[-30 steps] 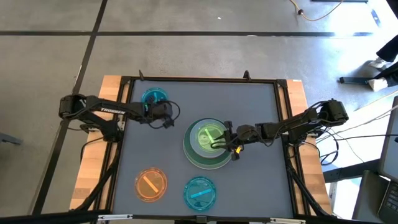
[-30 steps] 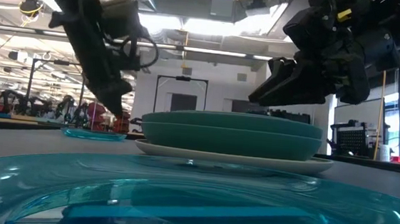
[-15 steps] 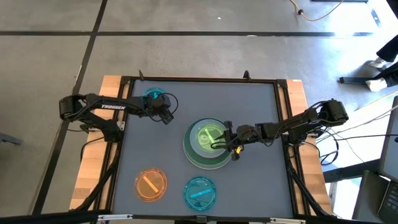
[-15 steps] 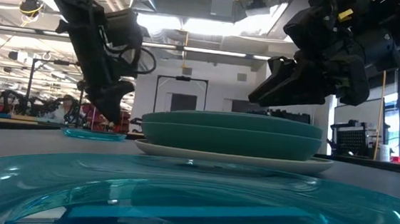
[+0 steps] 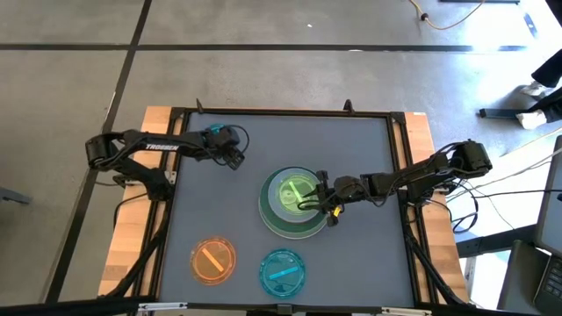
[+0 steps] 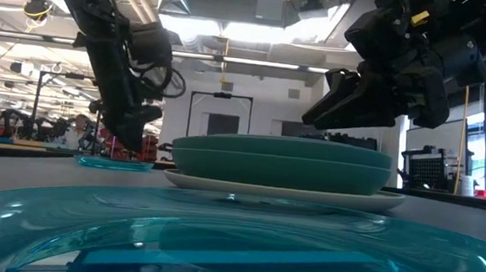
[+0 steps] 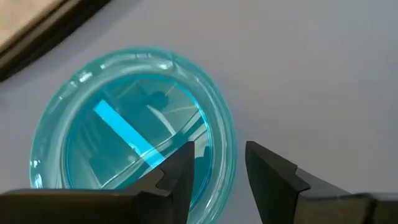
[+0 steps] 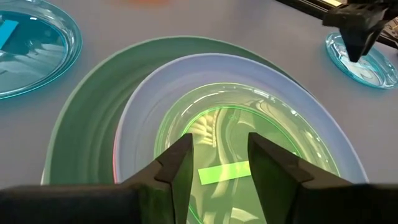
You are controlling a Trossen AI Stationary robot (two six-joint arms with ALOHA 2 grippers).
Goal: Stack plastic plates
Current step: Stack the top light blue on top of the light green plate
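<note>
Small translucent blue plastic plate sits far-left on the grey surface; left claw hovers over its rim, fingers apart, gripping nothing. Right claw hangs released over the small translucent green plate topping the centre stack. Orange plate and teal plate lie near.

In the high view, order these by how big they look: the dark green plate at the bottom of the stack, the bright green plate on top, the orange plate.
1. Dark green plate, clearly the widest.
2. Bright green plate and orange plate look about alike; I would not rank them.
</note>
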